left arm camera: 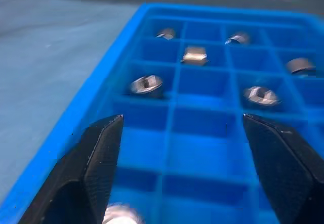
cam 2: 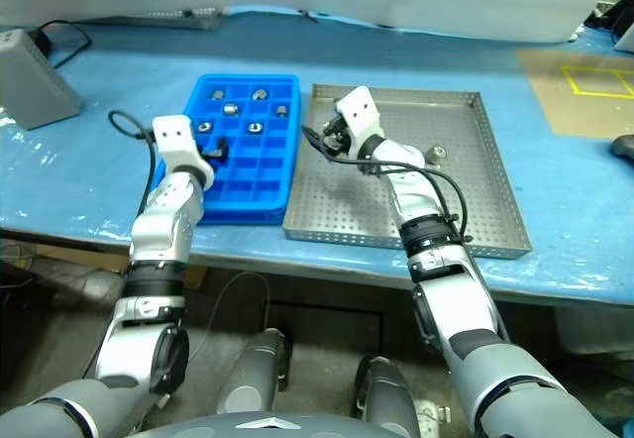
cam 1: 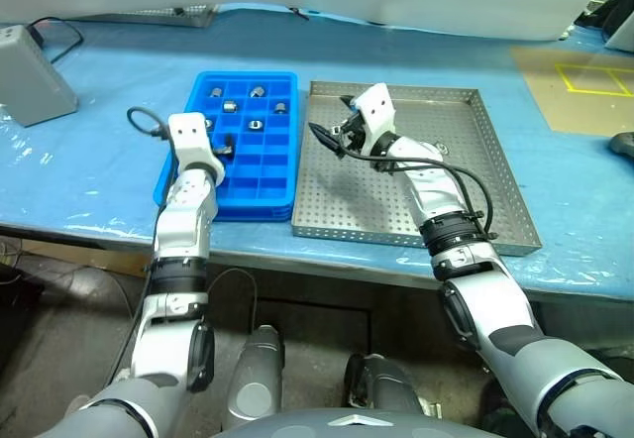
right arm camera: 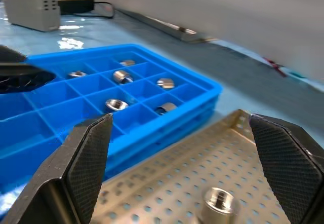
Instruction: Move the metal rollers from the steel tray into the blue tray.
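The blue tray (cam 1: 260, 174) lies left of the steel tray (cam 1: 396, 202), the two side by side. Several metal rollers (left arm camera: 147, 83) sit in the blue tray's far compartments, and one more (left arm camera: 119, 215) lies near my left fingers. My left gripper (left arm camera: 182, 127) hovers open over the tray's near left part, with nothing between its fingers. Two rollers stand on the steel tray's perforated floor. My right gripper (right arm camera: 179, 125) hangs open and empty above the steel tray's left half, pointing towards the blue tray.
A grey box (cam 1: 30, 73) with a cable stands at the back left of the blue-covered table. A brown mat with a yellow square (cam 1: 586, 81) lies at the back right. Both trays sit close to the table's front edge (cam 1: 327, 260).
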You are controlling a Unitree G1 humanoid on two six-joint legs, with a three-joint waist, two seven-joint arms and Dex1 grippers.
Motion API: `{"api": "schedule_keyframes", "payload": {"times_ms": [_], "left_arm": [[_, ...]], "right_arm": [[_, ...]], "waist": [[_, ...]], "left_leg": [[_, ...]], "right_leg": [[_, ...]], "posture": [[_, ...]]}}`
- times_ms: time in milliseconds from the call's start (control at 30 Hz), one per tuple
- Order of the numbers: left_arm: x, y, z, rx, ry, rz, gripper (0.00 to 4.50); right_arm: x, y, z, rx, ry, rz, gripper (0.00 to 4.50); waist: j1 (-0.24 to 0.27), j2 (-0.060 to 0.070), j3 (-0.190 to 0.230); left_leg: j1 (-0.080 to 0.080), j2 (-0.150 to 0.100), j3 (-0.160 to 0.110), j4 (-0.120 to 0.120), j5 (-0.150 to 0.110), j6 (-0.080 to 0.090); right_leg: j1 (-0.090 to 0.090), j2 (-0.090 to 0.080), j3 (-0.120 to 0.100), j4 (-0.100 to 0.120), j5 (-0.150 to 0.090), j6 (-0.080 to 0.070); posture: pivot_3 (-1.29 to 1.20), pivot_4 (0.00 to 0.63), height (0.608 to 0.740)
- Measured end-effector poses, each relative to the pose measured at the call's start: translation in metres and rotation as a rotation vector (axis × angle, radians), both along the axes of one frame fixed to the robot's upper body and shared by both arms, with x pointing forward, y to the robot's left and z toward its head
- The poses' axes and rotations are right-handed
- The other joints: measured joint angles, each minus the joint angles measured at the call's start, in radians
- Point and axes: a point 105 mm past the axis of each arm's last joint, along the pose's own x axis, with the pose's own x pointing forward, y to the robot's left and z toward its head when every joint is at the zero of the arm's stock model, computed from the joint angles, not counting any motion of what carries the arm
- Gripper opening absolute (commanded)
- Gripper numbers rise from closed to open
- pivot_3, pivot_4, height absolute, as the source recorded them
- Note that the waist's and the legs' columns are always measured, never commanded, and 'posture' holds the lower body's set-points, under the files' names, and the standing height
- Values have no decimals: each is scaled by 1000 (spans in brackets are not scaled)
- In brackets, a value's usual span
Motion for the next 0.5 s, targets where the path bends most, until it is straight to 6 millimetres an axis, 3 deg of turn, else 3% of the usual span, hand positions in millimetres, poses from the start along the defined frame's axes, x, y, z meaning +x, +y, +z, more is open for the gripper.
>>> {"api": "schedule_keyframes", "payload": {"times_ms": [133, 200, 467, 500], "left_arm": [[19, -43, 17, 23, -44, -172, 3972], [26, -61, 15, 55, -35, -230, 3972], [36, -97, -20, 119, 115, -331, 3972], [36, -99, -22, 120, 129, -334, 4146]], "right_arm": [[-7, -20, 5, 21, -13, -66, 4500], [-12, -32, 4, 21, -10, -111, 4500], [-29, -63, -7, -10, 20, -244, 4500], [-30, -64, -6, -9, 18, -253, 4500]], "waist": [[-40, 0, 0], [-63, 0, 0], [-157, 0, 0], [-163, 0, 0]], "left_leg": [[1, 0, 2, 0, 1, 2], [1, -1, 2, 0, 2, 4], [2, -1, 3, -3, 1, 4], [2, -1, 3, -3, 1, 4]], "right_leg": [[0, 0, 2, -1, 2, 2], [0, 0, 2, 0, 2, 3], [0, 0, 2, -1, 2, 3], [0, 0, 2, -1, 2, 3]], "posture": [[-103, 150, 740], [-148, 150, 740], [-247, 150, 740], [-257, 150, 740]]}}
